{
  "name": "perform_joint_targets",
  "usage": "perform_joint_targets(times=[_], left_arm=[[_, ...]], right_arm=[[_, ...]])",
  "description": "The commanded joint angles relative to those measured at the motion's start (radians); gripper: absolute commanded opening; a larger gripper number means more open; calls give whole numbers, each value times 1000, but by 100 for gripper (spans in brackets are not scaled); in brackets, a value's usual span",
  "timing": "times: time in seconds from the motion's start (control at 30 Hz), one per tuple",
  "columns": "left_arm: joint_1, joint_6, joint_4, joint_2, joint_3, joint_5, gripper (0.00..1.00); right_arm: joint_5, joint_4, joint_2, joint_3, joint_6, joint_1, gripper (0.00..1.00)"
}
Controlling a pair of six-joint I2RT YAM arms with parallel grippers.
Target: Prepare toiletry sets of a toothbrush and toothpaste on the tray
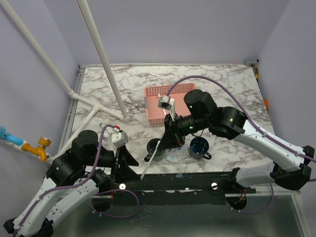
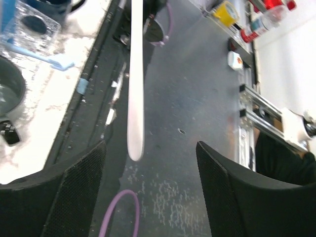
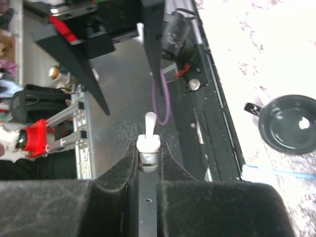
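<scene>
The right gripper [image 3: 148,148] has its fingers pinched tight on a white toothbrush [image 3: 149,143], gripping it near one end. The rest of the handle juts forward and down past the table's near edge. The right wrist view foreshortens the toothbrush so much that I cannot tell which end is held.

The long free end probably explains the hold. In the left wrist view the handle [image 2: 134,98] hangs between the wide-spread fingers of the left gripper [image 2: 150,148] and touches neither pad. This looks like a hand-over just made: one arm has taken the toothbrush, and the other has let go and is opening around it, empty.

The tray [image 1: 181,154] sits on the marble near the front edge, between a dark mug [image 1: 154,146] and a blue mug [image 1: 200,147], and just under the right arm's wrist. That puts it within short reach of both arms. A light-blue toothbrush [image 2: 47,55] lies at the tray's edge [image 2: 49,37], with its end out on the table. The pink basket [image 1: 165,106] stands further back, apart from all this. I can make out no toothpaste in any view.
</scene>
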Motion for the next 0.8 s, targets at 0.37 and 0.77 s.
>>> perform_joint_targets(times=[0.37, 0.77], left_arm=[[-2, 2, 31, 1, 58, -312, 86], [-2, -20, 72, -6, 24, -335, 94]], right_arm=[[548, -261, -51, 92, 90, 106, 0], [1122, -498, 67, 261, 233, 397, 0]])
